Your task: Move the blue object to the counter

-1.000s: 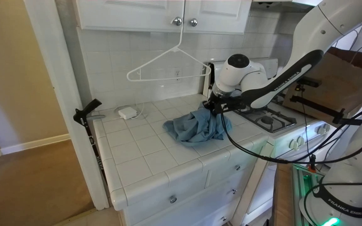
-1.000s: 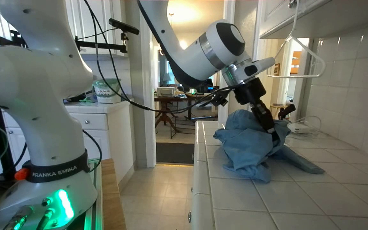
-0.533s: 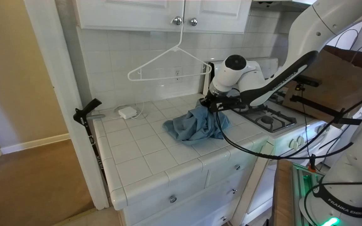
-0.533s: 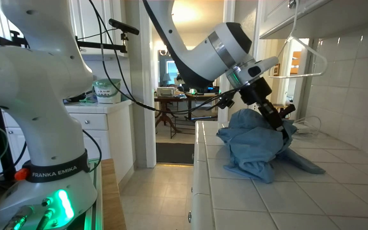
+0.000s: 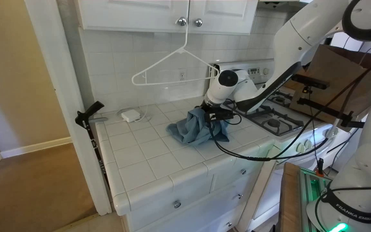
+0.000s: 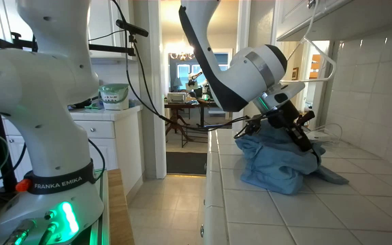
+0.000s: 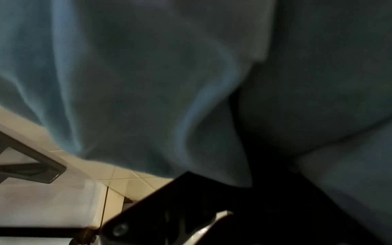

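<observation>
A crumpled blue cloth [image 5: 188,129] lies in a heap on the white tiled counter [image 5: 137,158]. It shows in both exterior views, with a flap spread on the tiles in an exterior view [image 6: 274,170]. My gripper [image 6: 305,144] comes down tilted into the top of the heap, low over the counter. Its fingertips are buried in folds and hidden in both exterior views. In the wrist view the cloth [image 7: 121,85] fills most of the picture. The dark fingers of the gripper [image 7: 267,166] stand close together there, with cloth folds running in at them.
A white hanger [image 5: 172,82] hangs from a cabinet knob above the counter, close to my wrist. A stove with a burner grate [image 5: 274,124] adjoins the counter. A white box with a cord [image 5: 130,115] sits by the wall. A black grabber [image 5: 89,116] leans at the counter's end.
My gripper has moved across the counter, away from the stove, and a little lower. The bunched cloth around it has shifted the same way, while the rest stays on the tiles. The hanger has swung slightly.
</observation>
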### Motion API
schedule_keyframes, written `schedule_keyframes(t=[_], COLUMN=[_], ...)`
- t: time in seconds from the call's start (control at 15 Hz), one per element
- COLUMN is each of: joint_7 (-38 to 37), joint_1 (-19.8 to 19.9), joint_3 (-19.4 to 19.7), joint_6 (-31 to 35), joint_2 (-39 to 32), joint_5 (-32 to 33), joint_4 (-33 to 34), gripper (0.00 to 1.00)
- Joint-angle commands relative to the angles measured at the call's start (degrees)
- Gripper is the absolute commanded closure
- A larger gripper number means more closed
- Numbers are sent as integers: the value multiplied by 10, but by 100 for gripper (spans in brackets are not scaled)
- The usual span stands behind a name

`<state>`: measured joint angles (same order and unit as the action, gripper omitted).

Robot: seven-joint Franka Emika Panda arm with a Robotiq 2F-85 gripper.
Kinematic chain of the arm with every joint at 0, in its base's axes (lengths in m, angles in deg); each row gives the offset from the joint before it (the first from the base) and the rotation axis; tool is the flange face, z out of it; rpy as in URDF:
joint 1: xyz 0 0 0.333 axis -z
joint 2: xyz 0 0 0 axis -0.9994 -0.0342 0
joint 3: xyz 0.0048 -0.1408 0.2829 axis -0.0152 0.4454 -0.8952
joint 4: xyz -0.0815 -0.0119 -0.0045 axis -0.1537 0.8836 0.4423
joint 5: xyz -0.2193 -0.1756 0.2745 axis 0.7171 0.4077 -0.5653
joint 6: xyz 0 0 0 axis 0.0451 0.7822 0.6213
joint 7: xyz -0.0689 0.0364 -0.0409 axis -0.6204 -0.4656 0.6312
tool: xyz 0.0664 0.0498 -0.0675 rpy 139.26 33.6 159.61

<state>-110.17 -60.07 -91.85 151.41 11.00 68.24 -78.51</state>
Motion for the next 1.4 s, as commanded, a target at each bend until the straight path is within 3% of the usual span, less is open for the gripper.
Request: schedule_keyframes(t=[0.0,0.13,0.33,0.73,0.93,1.13,1.2,1.33], joint_7=[-56,-69,-36,39,94,195,240,320], joint_1=[-13,-16,-13,5,15,22,-50,-82], joint_3=[3,3,-3,-3,3,9,82,104], joint_6=[-12,-19,-23,32,80,124,136,110], joint_2=[-47,-47,-8,105,155,185,195,205], joint_5=[51,64,37,-3,-42,-131,-171,-255], joint_4=[47,53,25,-63,-101,-142,-157,-185], gripper=[73,66,44,3,0,0,0,0])
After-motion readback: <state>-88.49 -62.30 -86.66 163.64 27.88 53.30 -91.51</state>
